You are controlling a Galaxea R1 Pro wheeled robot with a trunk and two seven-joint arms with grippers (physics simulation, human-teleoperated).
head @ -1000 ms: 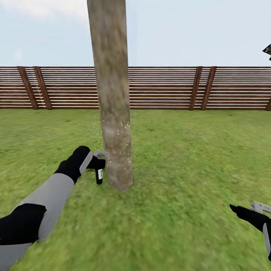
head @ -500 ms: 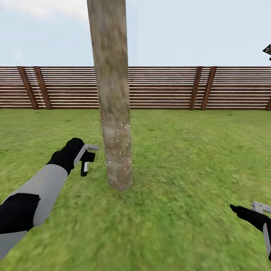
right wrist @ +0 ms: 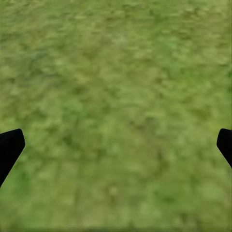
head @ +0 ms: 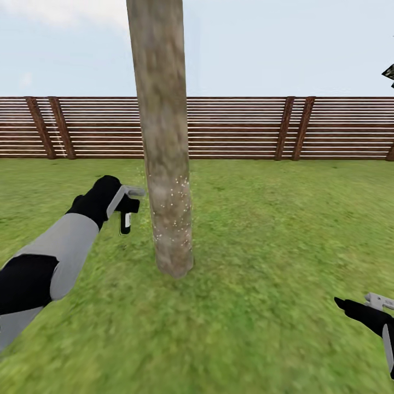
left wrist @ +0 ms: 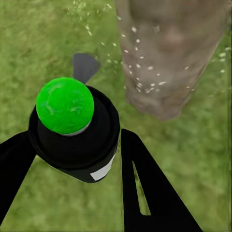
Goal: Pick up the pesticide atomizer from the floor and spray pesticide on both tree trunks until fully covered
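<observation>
While right gripper [head: 377, 302] gapes, left gripper [head: 129, 202] pinches atomizer [head: 126, 220] — just beside trunk [head: 164, 164].

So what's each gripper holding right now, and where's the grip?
The left gripper holds the pesticide atomizer, its fingers clamped on either side of the black body, below the green cap. The right gripper holds nothing, open over grass.

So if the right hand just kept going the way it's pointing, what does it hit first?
Probably just the grass: the right hand, fingers spread wide, looks down on bare lawn with nothing between, though depth is unclear.
</observation>
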